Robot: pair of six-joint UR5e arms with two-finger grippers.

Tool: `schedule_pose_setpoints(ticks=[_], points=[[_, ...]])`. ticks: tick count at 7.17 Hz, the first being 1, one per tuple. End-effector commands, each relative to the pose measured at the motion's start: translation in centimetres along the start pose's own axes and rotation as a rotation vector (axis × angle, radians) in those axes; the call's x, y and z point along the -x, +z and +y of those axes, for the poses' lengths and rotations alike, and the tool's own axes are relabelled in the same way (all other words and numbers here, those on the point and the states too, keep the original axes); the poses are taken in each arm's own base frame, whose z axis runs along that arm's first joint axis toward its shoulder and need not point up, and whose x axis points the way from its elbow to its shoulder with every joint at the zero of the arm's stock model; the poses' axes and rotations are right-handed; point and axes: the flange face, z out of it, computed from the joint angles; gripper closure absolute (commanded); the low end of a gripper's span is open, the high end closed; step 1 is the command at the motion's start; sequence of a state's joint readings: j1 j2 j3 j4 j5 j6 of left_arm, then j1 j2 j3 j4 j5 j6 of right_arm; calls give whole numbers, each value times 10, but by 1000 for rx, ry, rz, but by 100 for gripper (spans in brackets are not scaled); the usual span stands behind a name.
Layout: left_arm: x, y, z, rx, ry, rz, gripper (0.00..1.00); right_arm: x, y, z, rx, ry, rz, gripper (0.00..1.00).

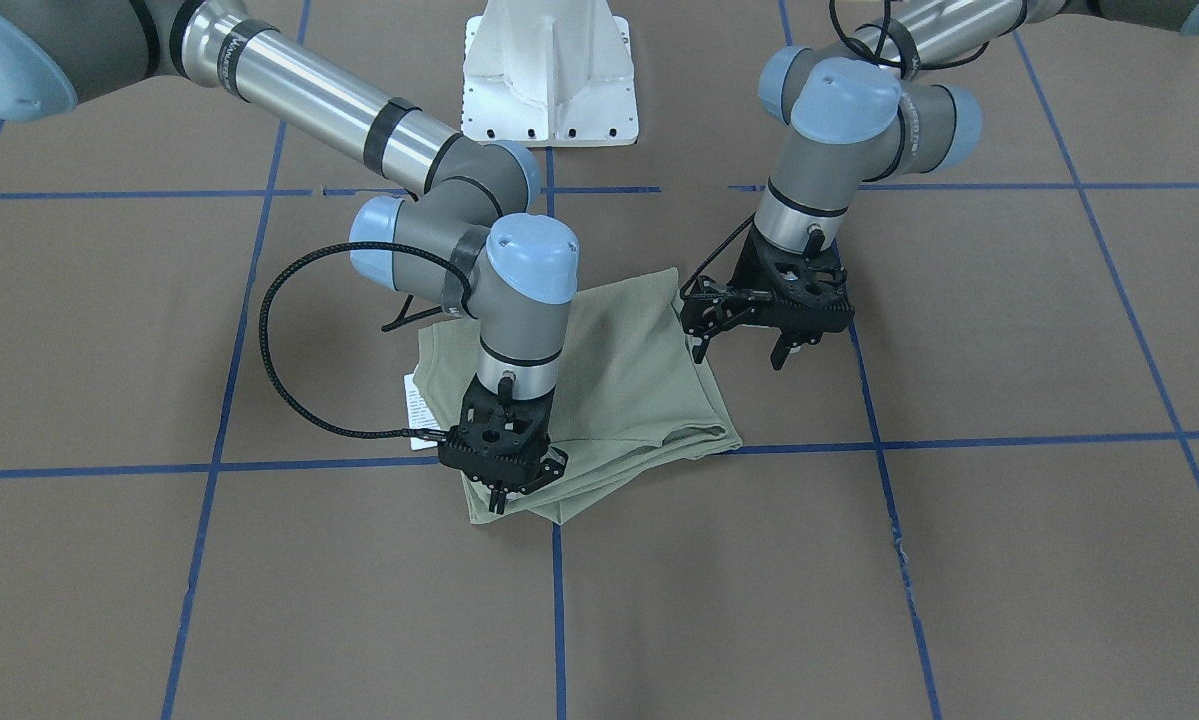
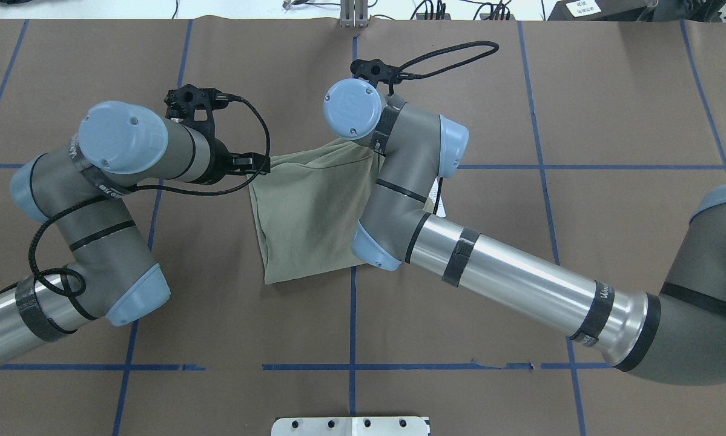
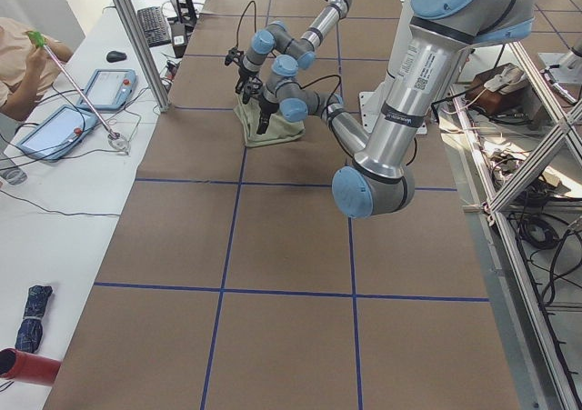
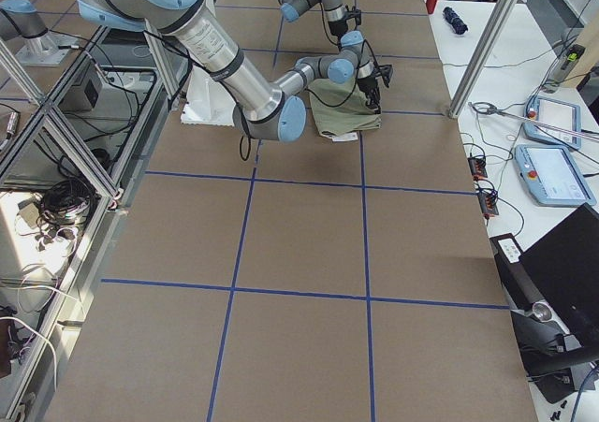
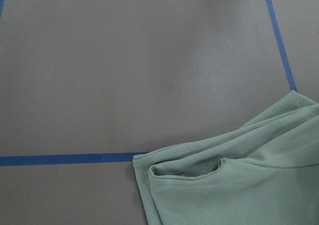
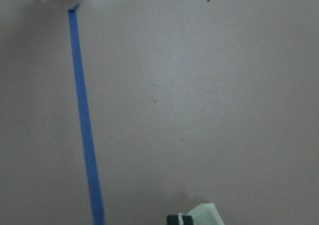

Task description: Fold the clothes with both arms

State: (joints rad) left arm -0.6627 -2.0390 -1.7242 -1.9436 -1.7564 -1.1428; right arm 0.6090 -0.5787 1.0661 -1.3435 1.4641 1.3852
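One sage-green shirt (image 1: 629,380) lies folded into a compact bundle in the middle of the table (image 1: 959,580). The right gripper (image 1: 500,498) is down on the bundle's corner furthest from the robot's base. Its fingers are pinched together, and its wrist view shows a scrap of fabric at the tips, so this looks like a grasp. The left gripper (image 1: 744,350) hangs just beside the opposite edge, fingers spread, holding nothing. The ribbed knit is probably light and floppy, likely to sag and slide layer over layer. A good pick catches every layer at a folded corner, not the top ply alone. A white hang tag (image 1: 421,410) pokes out on the right arm's side.
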Motion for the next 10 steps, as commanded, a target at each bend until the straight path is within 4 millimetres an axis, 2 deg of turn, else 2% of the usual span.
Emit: schedule_pose_setpoints(ticks=[1, 3, 4, 5, 6, 7, 9, 10], points=[[-2, 0, 1, 1, 1, 3, 0, 3, 1, -4, -24, -34, 4, 0], [-7, 5, 3, -6, -62, 35, 0, 19, -36, -16, 21, -38, -78, 0], [-13, 20, 12, 3, -148, 47, 0, 17, -52, -30, 69, -30, -114, 0], [-14, 37, 9, 2, -240, 40, 2, 13, -62, -45, 98, -58, -141, 0], [-19, 49, 1, -27, -303, 18, 8, 5, -67, -61, 112, -72, -157, 0], [-25, 59, -4, -45, -371, 5, 17, 2, -67, -66, 125, -78, -166, 0], [-30, 70, -7, -43, -454, -4, 27, -3, -63, -65, 124, -78, -162, 0], [-30, 70, -7, -43, -453, -4, 27, -5, -61, -64, 125, -78, -159, 0]])
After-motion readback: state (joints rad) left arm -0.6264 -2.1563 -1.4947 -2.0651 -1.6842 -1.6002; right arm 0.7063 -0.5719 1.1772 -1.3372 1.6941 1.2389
